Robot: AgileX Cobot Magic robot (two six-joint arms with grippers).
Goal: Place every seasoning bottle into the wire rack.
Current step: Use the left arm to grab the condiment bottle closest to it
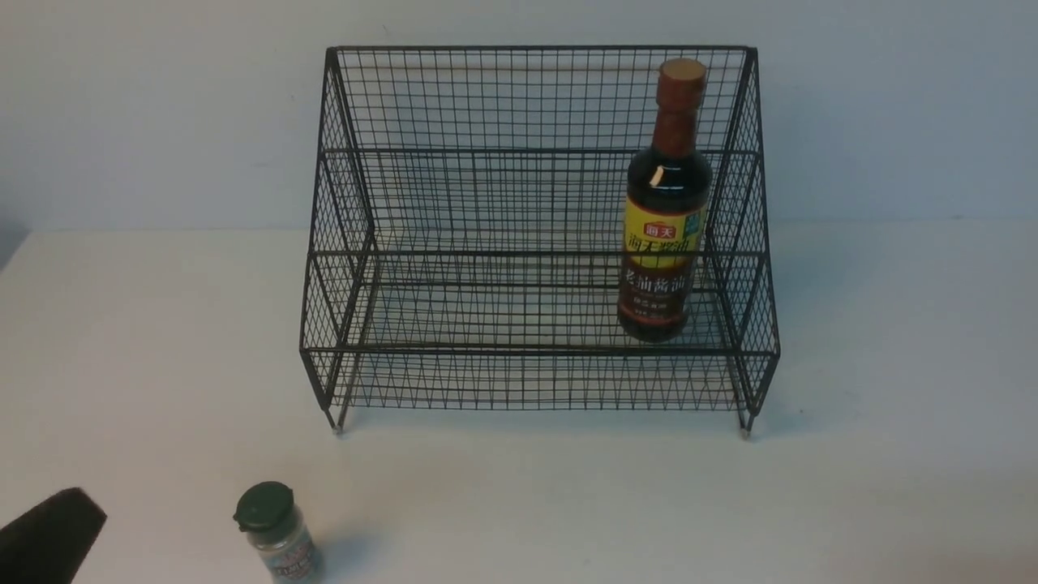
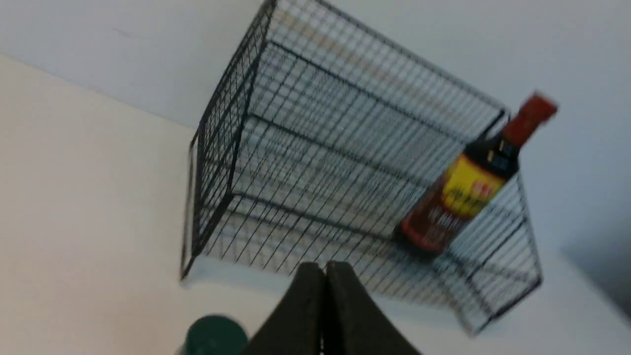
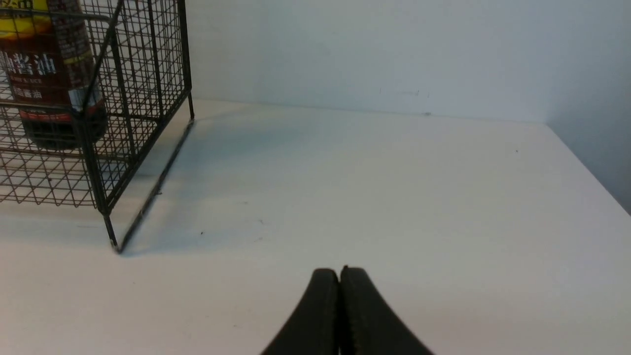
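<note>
The wire rack (image 1: 535, 349) stands on the white table (image 1: 892, 487) against the wall; the soy-sauce bottle (image 1: 665, 235) is upright inside it, on the lower step close to the right side wall; the shaker jar (image 1: 280, 543) sits on the table out in front, well apart from the rack and towards the left. Only the front view takes in the whole rack, the full bottle and the jar's clear body together; of the arms it gives just a dark tip in its lower left corner. The left wrist view, somewhat blurred, shows the left pincer (image 2: 324, 268) with its fingers pressed together on nothing, the jar's green lid just beside it at the picture's edge and the rack beyond. The right wrist view shows the right pincer (image 3: 340, 271) likewise pressed together and empty over bare table, with the rack's near corner, one short foot and the bottle's lower label behind the mesh.
</note>
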